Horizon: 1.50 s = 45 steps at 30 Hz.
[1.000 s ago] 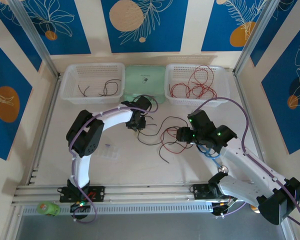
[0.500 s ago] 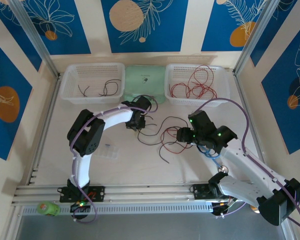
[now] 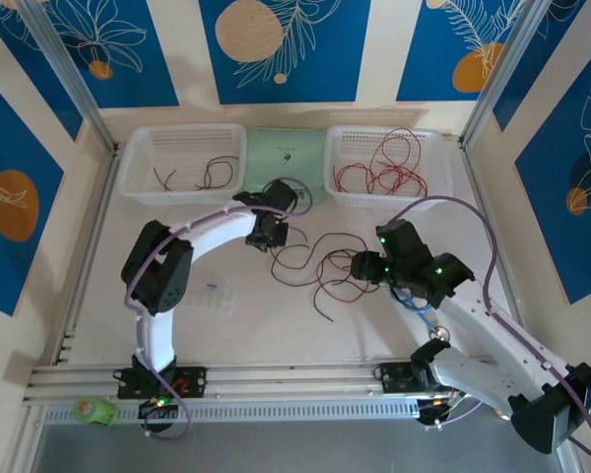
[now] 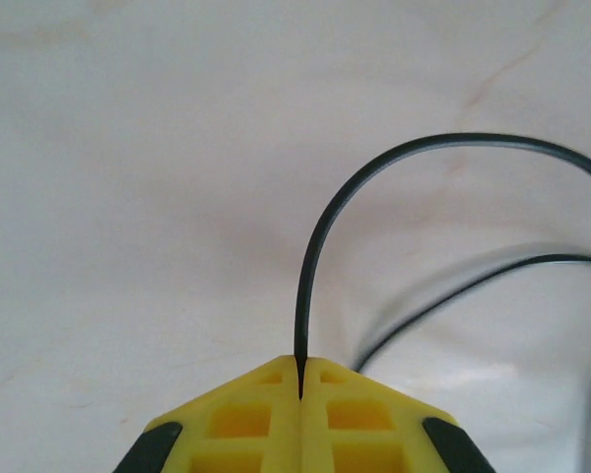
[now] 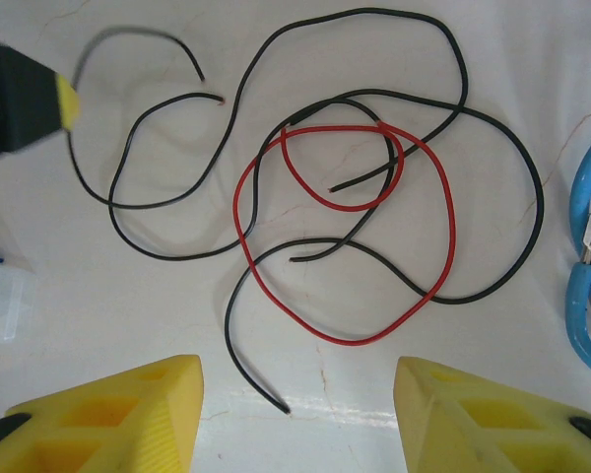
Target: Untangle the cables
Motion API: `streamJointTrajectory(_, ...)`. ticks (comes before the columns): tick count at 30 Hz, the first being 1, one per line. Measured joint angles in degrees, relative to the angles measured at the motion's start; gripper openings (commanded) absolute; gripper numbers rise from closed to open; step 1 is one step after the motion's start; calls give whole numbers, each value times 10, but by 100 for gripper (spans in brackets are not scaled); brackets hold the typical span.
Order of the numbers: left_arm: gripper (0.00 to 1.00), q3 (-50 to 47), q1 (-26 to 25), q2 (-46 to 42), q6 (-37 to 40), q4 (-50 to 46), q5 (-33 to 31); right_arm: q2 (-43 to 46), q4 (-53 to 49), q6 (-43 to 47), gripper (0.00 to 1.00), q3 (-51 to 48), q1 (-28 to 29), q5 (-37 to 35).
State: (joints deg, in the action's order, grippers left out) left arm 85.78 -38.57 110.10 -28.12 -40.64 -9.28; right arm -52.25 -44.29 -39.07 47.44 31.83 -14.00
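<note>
step: we grip one strand to draw it from the tangle | left fingers [image 4: 276, 384] pinched shut on a black cable [image 4: 320, 232] | right fingers [image 5: 128, 404] half open, empty, over the cables [image 5: 345, 197] | cables mid-tabletop [image 3: 256, 315], 3 o'clock of left fingers | next, we judge: slow pull toward 9 o'clock

The pale surface [image 5: 532, 59] is lit brightly and evenly, with only faint shadows cast. In the left wrist view the black cable [image 4: 453, 140] is rendered sharp, while the strand below it is blurred.
</note>
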Motion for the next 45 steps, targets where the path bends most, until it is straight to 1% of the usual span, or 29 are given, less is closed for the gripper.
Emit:
streamJointTrajectory(6,0,159,-3,-82,48,-57,2,5,1,0,53,0,-8,6)
streamJointTrajectory(9,0,216,-3,-125,72,-78,-3,9,1,-2,53,0,-11,6)
streamJointTrajectory(12,0,274,-3,-147,94,-99,-20,9,1,-2,53,0,-14,9)
streamJointTrajectory(15,0,320,-3,-157,121,-96,-45,9,1,-2,52,2,-15,12)
streamJointTrajectory(19,0,330,-3,-181,168,-56,-83,9,2,-4,52,8,-15,16)
streamJointTrajectory(25,0,309,2,-223,257,68,-144,9,6,-6,52,13,-15,27)
streamJointTrajectory(29,0,302,6,-245,286,115,-154,-5,41,-13,62,13,-15,53)
streamJointTrajectory(32,0,279,6,-266,287,133,-152,-52,117,-18,68,11,-15,100)
streamJointTrajectory(36,0,254,7,-278,285,139,-143,-166,260,-43,75,8,-15,162)
streamJointTrajectory(41,0,247,7,-278,284,136,-129,-302,435,-118,76,12,-8,199)
streamJointTrajectory(45,0,243,7,-280,284,137,-126,-388,496,-150,76,65,17,200)
